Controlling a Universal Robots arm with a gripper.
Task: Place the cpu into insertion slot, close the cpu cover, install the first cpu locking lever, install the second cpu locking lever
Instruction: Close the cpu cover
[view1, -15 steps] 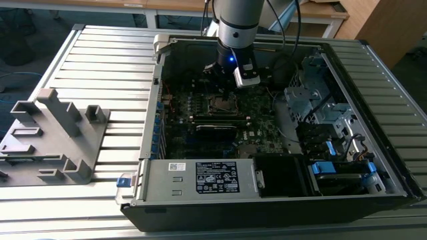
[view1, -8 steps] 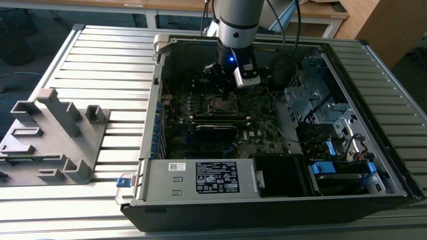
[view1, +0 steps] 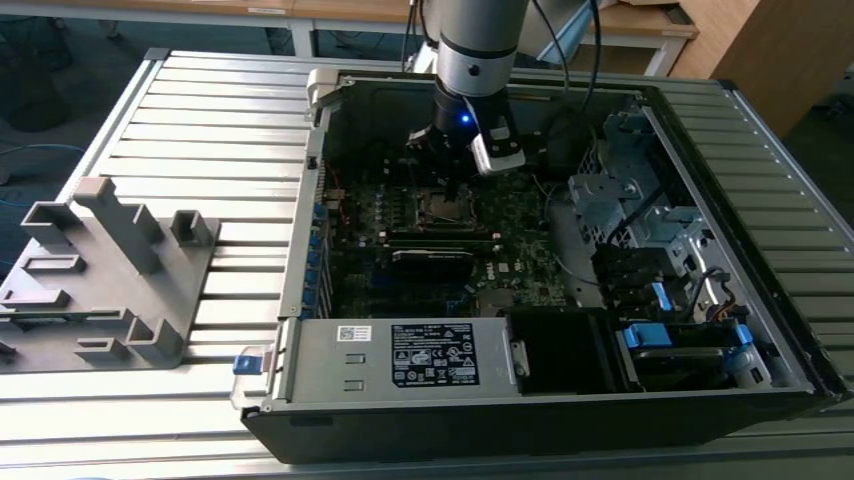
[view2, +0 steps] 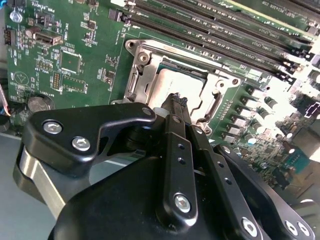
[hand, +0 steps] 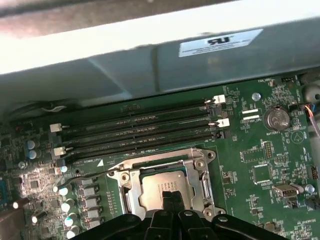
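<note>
Tool (view2: 177, 101) points down, fingers closed together.

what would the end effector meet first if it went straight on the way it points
Probably the cpu in the insertion slot, straight ahead of the end effector; the gap is unclear.

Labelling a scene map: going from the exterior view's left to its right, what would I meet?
grey plastic fixture → case wall → insertion slot → drive cage
</note>
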